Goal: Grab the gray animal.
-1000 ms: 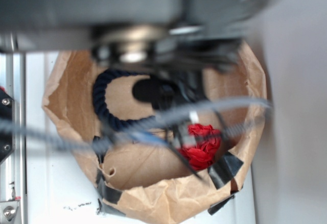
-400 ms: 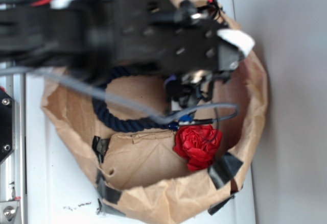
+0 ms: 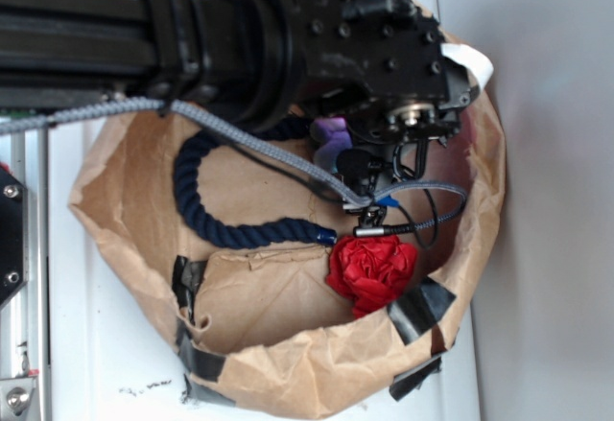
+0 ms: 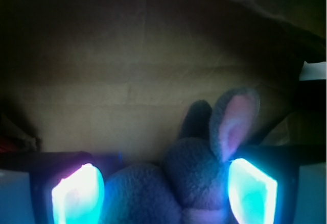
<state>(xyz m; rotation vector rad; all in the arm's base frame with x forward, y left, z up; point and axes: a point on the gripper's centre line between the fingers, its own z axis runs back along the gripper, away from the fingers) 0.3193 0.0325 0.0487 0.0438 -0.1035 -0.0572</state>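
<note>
The gray animal [image 4: 199, 178] is a small plush with a pink-lined ear [image 4: 236, 119]. In the wrist view it lies between my gripper's [image 4: 164, 193] two glowing pads [image 4: 76, 193], close to the right one. The jaws stand wide apart around it, open. In the exterior view only a purplish-gray patch of the animal [image 3: 333, 136] shows beneath the black wrist, inside the paper bag [image 3: 288, 368] at its upper right. The gripper's fingertips are hidden there by the arm.
A red fabric flower [image 3: 372, 269] lies just in front of the gripper inside the bag. A navy rope [image 3: 197, 200] curves along the bag's left and middle. Black tape patches [image 3: 422, 308] mark the crumpled rim. A gray cable [image 3: 249, 143] crosses from the arm.
The arm has swung from a blurred pass close to the camera to the bag's upper right, and the gripper has come down around the gray animal.
</note>
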